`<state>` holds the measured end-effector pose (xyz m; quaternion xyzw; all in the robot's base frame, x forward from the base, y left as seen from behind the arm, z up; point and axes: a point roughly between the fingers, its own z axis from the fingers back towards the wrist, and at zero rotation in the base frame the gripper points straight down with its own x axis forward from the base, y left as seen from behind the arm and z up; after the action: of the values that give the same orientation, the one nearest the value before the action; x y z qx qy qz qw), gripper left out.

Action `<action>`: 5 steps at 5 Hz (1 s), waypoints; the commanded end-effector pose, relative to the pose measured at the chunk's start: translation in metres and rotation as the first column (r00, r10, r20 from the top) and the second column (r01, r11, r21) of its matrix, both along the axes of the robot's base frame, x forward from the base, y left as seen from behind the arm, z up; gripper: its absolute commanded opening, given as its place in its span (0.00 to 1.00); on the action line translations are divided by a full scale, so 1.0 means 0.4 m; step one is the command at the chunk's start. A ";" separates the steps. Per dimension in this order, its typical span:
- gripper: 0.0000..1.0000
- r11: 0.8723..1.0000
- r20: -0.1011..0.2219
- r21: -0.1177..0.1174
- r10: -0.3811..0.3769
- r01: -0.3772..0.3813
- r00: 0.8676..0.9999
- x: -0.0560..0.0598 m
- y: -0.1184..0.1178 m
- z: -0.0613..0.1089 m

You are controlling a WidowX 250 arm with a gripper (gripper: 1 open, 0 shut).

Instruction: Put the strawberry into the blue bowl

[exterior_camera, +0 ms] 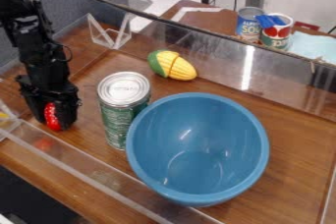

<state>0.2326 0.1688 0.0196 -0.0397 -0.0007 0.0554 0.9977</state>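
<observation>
The small red strawberry (54, 119) rests on the wooden table at the left, just left of the can. My black gripper (53, 116) has come straight down over it. Its fingers (33, 108) stand on both sides of the berry with no gap showing, so only a strip of red is visible between them. The large glossy blue bowl (197, 149) sits empty at the front centre, to the right of the gripper with the can in between.
A green-labelled silver-topped can (124, 108) stands between the strawberry and the bowl, touching the bowl's rim. A yellow-green corn-like toy (171, 65) lies behind it. Clear acrylic walls (250, 61) fence the table. More cans (266, 28) stand beyond the far wall.
</observation>
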 end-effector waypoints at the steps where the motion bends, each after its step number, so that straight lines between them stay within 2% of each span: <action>1: 0.00 0.997 0.071 0.046 0.059 -0.062 0.996 0.005 0.042 0.094; 2: 0.00 0.998 0.085 0.038 0.052 -0.055 0.995 0.001 0.033 0.119; 4: 0.00 0.999 0.082 0.026 0.036 -0.038 0.996 -0.007 0.019 0.107; 5: 0.00 0.998 0.082 0.018 0.054 -0.055 0.995 -0.003 0.025 0.104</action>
<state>0.2274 0.1707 0.0445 -0.0489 -0.0175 0.0756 0.9958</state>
